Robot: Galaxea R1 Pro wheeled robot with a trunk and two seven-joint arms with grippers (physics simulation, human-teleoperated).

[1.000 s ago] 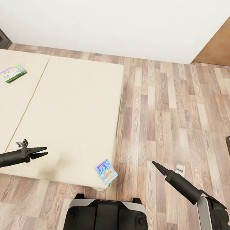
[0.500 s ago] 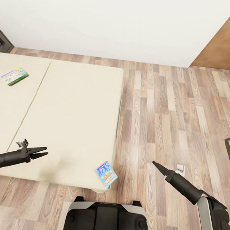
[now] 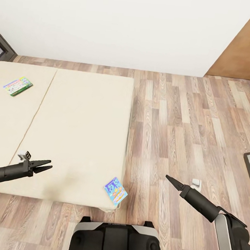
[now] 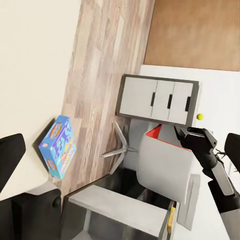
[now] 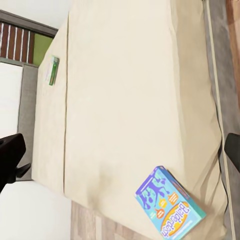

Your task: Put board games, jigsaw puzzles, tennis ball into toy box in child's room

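Board games lie on the bed (image 3: 76,128), a plain beige mattress in two sections: a small blue box (image 3: 115,190) printed with bright lettering sits at the near corner by the wood-plank floor (image 3: 185,122), and a pale, green-edged colourful box (image 3: 17,86) lies flat well apart on the far section. The left gripper (image 3: 47,165) hangs over the mattress's near edge with its fingers slightly apart, holding nothing. The right gripper (image 3: 168,178) hangs over the floor beside the bed, its fingers wide apart, empty.
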